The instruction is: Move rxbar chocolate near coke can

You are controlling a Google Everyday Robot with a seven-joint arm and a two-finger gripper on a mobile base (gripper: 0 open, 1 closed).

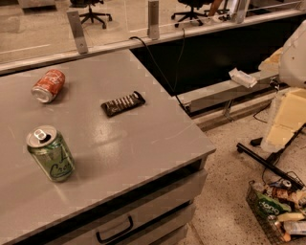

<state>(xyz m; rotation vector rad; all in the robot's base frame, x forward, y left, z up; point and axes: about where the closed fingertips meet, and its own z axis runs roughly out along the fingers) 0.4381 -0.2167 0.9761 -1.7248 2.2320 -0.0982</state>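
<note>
– Gripper's at the right edge of the frame, wide open and not holding anything. Where's the bar?
– rxbar chocolate [123, 104] lies flat mid-table [158, 139], nothing touching it. coke can [48, 85] is on its side at its 9 o'clock, well apart. Green can [50, 153] stands upright at 8 o'clock.

Grey flat-topped desk [138, 139], drawers with black pull handle [114, 232] under its front edge. Speckled stone floor [224, 191]. Metal partition posts [77, 31] behind desk, black wheeled office chairs [93, 10] beyond.
</note>
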